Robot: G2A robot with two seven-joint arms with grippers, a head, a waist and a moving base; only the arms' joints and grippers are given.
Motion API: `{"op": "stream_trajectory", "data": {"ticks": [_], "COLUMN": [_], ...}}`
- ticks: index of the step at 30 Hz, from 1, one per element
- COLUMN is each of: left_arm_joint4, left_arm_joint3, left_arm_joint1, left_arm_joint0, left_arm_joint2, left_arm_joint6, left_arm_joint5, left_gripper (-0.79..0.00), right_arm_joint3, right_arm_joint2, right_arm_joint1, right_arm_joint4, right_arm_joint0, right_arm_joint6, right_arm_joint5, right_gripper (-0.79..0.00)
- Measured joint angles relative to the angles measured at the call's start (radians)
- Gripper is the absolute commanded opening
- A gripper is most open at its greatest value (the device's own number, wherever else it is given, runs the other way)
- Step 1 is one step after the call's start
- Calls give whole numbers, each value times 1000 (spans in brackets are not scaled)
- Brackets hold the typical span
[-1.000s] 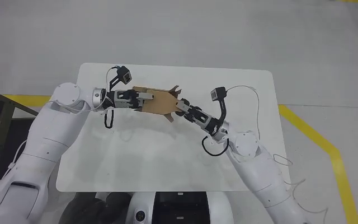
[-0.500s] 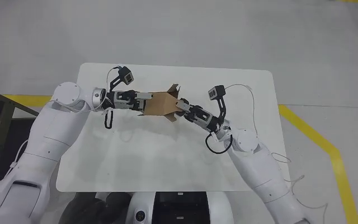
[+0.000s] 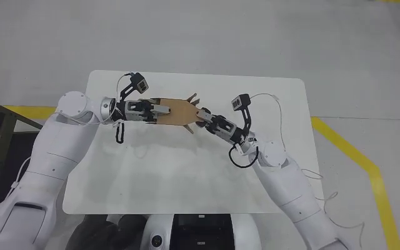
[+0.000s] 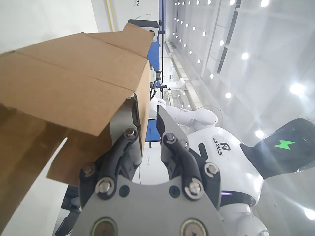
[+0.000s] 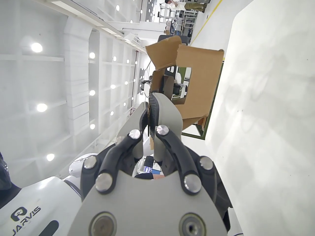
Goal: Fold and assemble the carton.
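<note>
Carton (image 3: 178, 112): brown cardboard, part-folded, over the far middle of the white table (image 3: 187, 181), strung between both arms. Left gripper (image 3: 161, 109) is at its left end and right gripper (image 3: 203, 116) at its right end. From above the carton looks long and flattish. Loose flaps stick out at the right-gripper end, one toward the far table edge, one toward the robot. Its underside is clear of the table.

Left wrist view: left gripper (image 4: 145, 105) has its jaws drawn narrow around the edge of a carton (image 4: 73, 74) wall. One finger (image 4: 123, 121) lies flat against the cardboard. The other finger (image 4: 167, 124) is just beside it, with a thin sliver of background between pad and board. Crease lines run across the big panel, and a flap hangs loose beside the jaws.

Right wrist view: right gripper (image 5: 150, 104) has its jaws almost fully closed, pinching a thin cardboard flap edge between the pads. Past the jaws the carton (image 5: 196, 79) stands open like a tube, and the room is visible through it. A ragged flap juts from one far corner. The table (image 5: 265, 99) runs alongside, near the carton's long side panel.

Yellow floor line (image 3: 347, 145) crosses the grey floor to the right of the table.
</note>
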Motion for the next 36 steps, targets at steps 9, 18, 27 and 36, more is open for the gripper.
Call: {"op": "stream_trajectory", "data": {"ticks": [9, 18, 27, 36], "left_arm_joint4": [-4, -73, -166, -267], "left_arm_joint3": [-2, 60, 166, 134], "left_arm_joint1": [-4, -14, -37, -27], "left_arm_joint0": [4, -34, -183, -315], "left_arm_joint2": [-15, -4, 129, 363], "left_arm_joint6": [0, -110, -160, -160], "left_arm_joint5": [15, 118, 239, 231], "left_gripper": [-785, -785, -785, -785], "right_arm_joint3": [11, -34, -115, -202], "right_arm_joint2": [-2, 51, 144, 175], "right_arm_joint1": [-3, 8, 45, 65], "right_arm_joint4": [-9, -33, -139, -186], "right_arm_joint0": [8, -26, -119, -203], "right_arm_joint6": [-8, -22, 62, 80], "right_arm_joint5": [9, -53, -15, 29], "right_gripper": [-462, 0, 0, 0]}}
